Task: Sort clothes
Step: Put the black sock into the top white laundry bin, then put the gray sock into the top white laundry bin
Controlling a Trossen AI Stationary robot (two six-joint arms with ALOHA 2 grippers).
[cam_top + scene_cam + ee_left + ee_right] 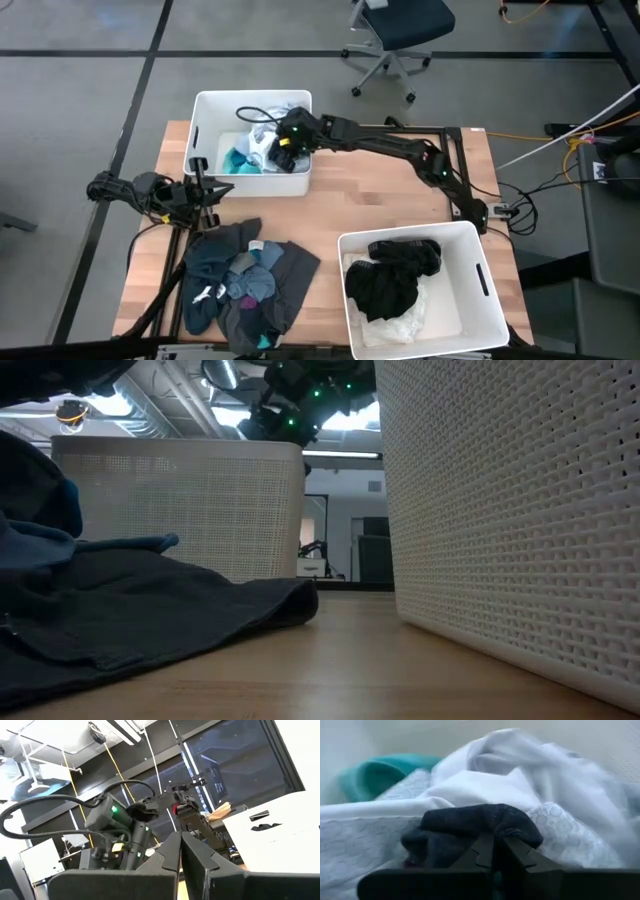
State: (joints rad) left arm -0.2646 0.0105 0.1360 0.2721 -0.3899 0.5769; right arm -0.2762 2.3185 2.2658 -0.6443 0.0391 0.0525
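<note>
The right gripper (284, 148) reaches into the far bin (205, 120), the one at the table's (380, 200) back left. In the right wrist view its fingers (482, 851) are pressed together, with a small dark sock (470, 827) bunched right at their tips; I cannot tell whether a fold of it is pinched between them or only lies against them. The sock rests on white cloth (485, 785), and a teal garment (380, 775) lies beside that in the same bin.

The left gripper (222, 190) waits over the table's left edge, just in front of the far bin, with its fingers (172, 852) together and nothing between them.

A pile of clothes (240, 285) lies on the table's near left: dark grey, dark blue and pale grey-blue pieces overlapping, with a bit of teal at the near edge. In the low view the dark grey cloth (150, 610) spreads flat over the wood, a blue fold (60, 540) lying on top of it.

The near bin (470, 300), at the table's front right, holds a black garment (395, 275) over a white one (400, 325).

An office chair (395, 30) stands on the floor beyond the table.
</note>
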